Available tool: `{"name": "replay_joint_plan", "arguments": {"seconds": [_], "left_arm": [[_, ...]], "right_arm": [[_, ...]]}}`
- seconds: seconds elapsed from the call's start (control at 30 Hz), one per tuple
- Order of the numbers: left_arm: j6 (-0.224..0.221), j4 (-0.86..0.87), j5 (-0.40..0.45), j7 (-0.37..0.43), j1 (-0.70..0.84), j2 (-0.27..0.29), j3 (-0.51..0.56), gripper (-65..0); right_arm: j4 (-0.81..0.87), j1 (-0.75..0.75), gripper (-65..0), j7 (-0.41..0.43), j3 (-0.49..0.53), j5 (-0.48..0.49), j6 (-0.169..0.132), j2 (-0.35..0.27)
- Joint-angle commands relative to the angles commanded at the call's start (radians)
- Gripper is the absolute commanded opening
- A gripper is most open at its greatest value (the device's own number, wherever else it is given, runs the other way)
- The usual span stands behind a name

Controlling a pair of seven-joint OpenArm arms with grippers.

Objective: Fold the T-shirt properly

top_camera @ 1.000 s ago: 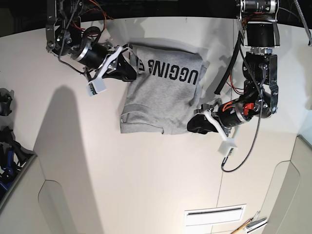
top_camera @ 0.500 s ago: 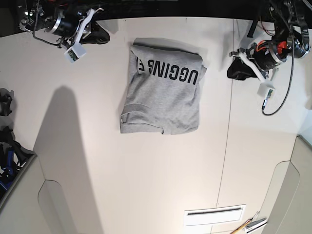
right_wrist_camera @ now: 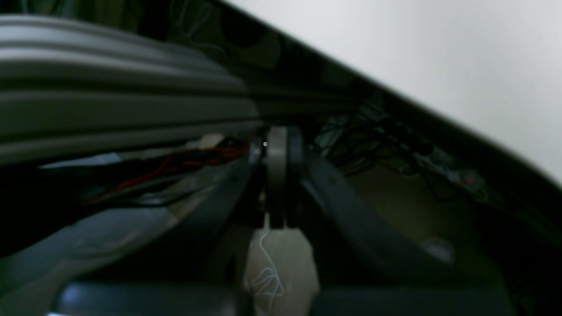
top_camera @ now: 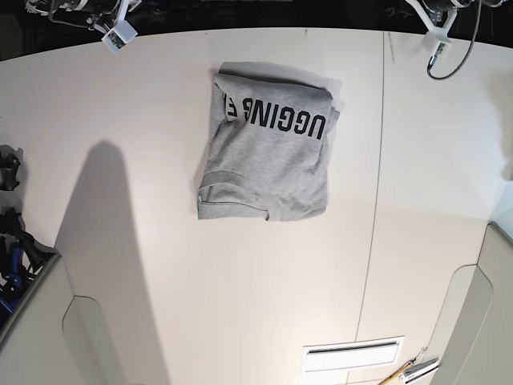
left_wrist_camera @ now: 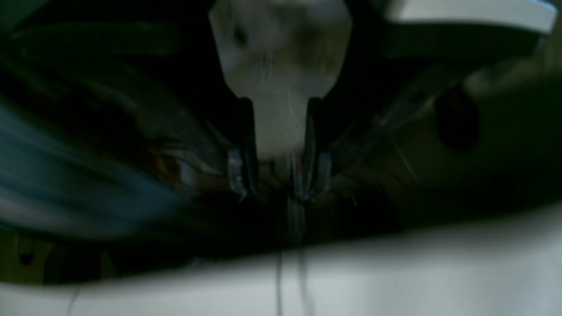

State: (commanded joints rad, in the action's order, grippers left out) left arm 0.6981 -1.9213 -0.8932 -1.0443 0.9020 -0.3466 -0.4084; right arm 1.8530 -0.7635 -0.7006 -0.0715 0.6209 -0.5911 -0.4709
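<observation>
The T-shirt (top_camera: 268, 156) lies folded into a light grey rectangle on the white table (top_camera: 160, 265), towards the far middle, with black lettering across its far part. Both arms are drawn back to the far edge, well away from the cloth. The left arm's white wrist piece (top_camera: 439, 34) and the right arm's white wrist piece (top_camera: 119, 32) still show in the base view. In the right wrist view my right gripper (right_wrist_camera: 277, 175) has its fingers pressed together, holding nothing. My left gripper (left_wrist_camera: 276, 184) is blurred and dark, so its jaw gap is unreadable.
Dark gear (top_camera: 10, 233) sits at the table's left edge. A slotted vent (top_camera: 353, 353) and some tools (top_camera: 413, 370) lie at the near right. A thin seam (top_camera: 377, 200) runs down the tabletop right of the shirt.
Both arms have pulled away from the shirt's corners to the far edge, almost out of the base view. The folded shirt has stayed where it was.
</observation>
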Motion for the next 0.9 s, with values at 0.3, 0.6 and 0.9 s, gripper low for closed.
{"name": "replay_joint_plan", "arguments": {"seconds": [0.3, 0.6, 0.9], "left_arm": [[0.000, 0.110, 0.175, 0.048, 0.082, 0.000, 0.185, -47.2], [0.000, 0.447, 0.443, 0.387, 0.051, -0.002, 0.394, -47.2], [0.000, 0.741, 0.492, 0.534, -0.126, -0.005, 0.393, -47.2]], "right_arm": [[-0.110, -0.032, -65.0, 0.001, 0.002, -0.014, 0.000, 0.000], [-0.360, -0.026, -65.0, 0.072, 0.161, -0.083, 0.000, 0.000], [-0.609, 0.086, -65.0, 0.352, 0.329, -0.267, 0.008, 0.001]]}}
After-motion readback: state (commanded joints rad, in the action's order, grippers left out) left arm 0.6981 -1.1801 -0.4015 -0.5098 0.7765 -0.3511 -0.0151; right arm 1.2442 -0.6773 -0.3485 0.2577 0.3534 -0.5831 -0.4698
